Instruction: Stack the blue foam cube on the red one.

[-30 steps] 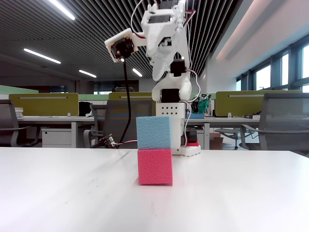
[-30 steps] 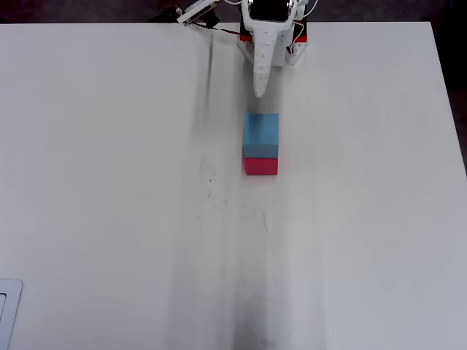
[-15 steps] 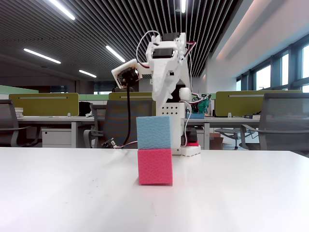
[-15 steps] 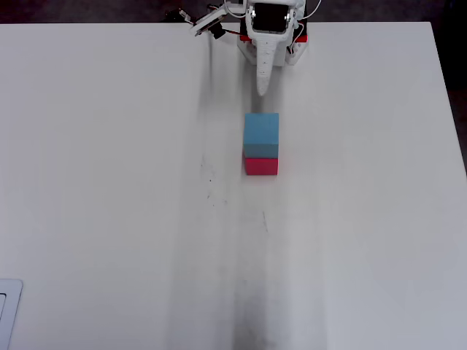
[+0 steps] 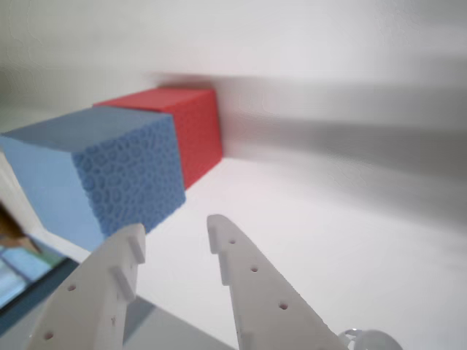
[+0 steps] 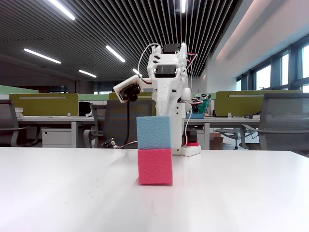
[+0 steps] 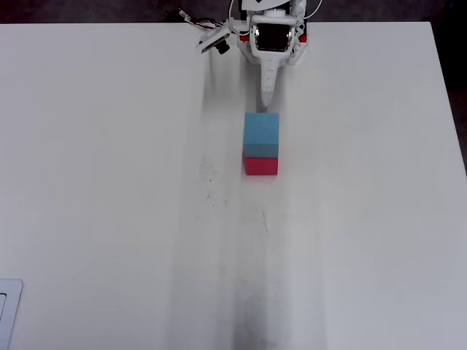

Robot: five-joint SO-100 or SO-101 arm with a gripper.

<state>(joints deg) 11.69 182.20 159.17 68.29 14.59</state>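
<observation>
Blue cube (image 6: 153,132) resting squarely on top of red cube (image 6: 155,166), faces nearly flush in the fixed view, so stack looks settled and self-supporting. Both standing on the white worktop (image 6: 72,193), just ahead of the end effector (image 5: 175,233) and slightly to its left in the wrist view.

End effector empty, fingers apart with a clear gap between them, touching neither cube; tips pointing toward the stack from close by, blue cube (image 5: 109,175) nearest, red cube (image 5: 186,131) beyond it. Seen from overhead, end effector (image 7: 267,93) tapering down from the arm base toward blue cube (image 7: 260,135), tip just short of the cube's near edge; red cube (image 7: 260,166) showing only as a strip on the far side, hidden mostly under the blue one because of the stacking.

Arm folded upright and close over its base in the fixed view, close behind the stack, presumably to keep clear of the cubes and avoid knocking them. Wrist camera and cables hanging off the arm's side.

Judged from this layout: stacking itself complete, nothing left to place. Main risk a brush from the fingertips on the blue cube, light foam likely to slide or topple easily. Slight offset between the two cubes hard to rule out from these angles.
</observation>
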